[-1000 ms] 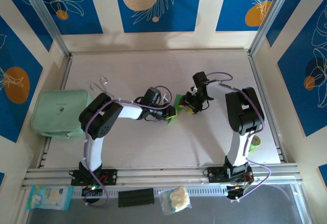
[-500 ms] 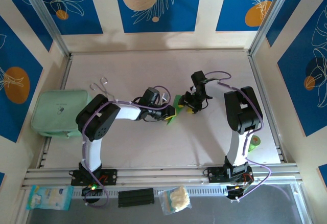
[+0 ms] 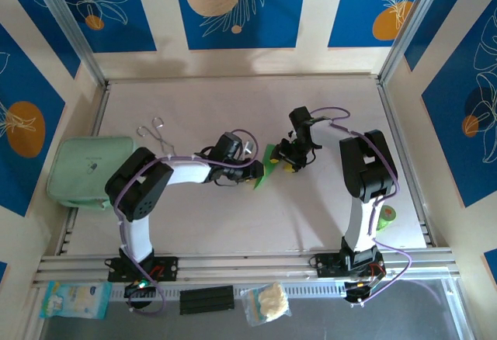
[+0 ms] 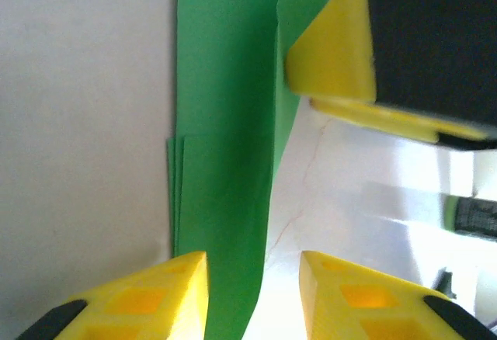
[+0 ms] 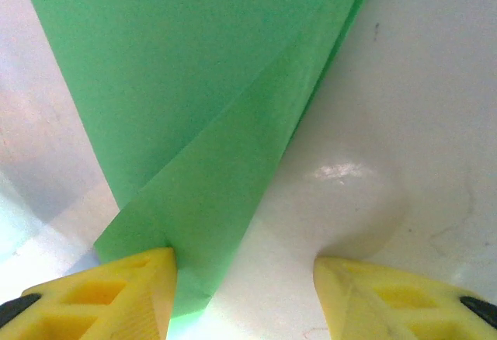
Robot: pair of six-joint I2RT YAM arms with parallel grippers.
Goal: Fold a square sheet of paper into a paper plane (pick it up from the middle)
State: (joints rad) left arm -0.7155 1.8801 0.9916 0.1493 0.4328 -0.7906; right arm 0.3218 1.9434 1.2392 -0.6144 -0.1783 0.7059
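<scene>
- left gripper [image 4: 252, 297]: jaws apart, released. Bare table shows between the paper's edge and the yellow finger [image 4: 365, 297] at picture-right.
- folded green paper [image 4: 225, 123]: a long strip running up from between those fingers, close against the picture-left finger. Layer edges are stepped on its left side, and one flap is lifted along its right side.
- right gripper [image 5: 247, 301]: jaws wide, not clenched on anything. The paper's lower corner touches the picture-left finger [image 5: 109, 293]. The other finger stands apart over bare white surface.
- right wrist view: the paper reads as a wedge of overlapped layers with one diagonal edge, widening away from the fingers.
- left wrist view, upper right: a yellow finger of the right gripper sits at the lifted flap's edge. Can't tell if it presses down.
- top view: both grippers meet at mid-table [image 3: 194, 223], with the paper lying on the table between them. The left gripper is at its near-left end and the right gripper at its right side.
- left arm stretches from its base across toward centre. Right arm rises from its base and bends back leftward to the paper.
- pale mint pouch [image 3: 85, 171]: at the table's left edge, well apart from the paper.
- pair of scissors: just behind the pouch.
- small green roll [image 3: 386, 214]: by the right rail, near the right arm.
- in front of the near rail: a packet [image 3: 75, 300], a black block [image 3: 206, 300] and a clear bag [image 3: 266, 303].
</scene>
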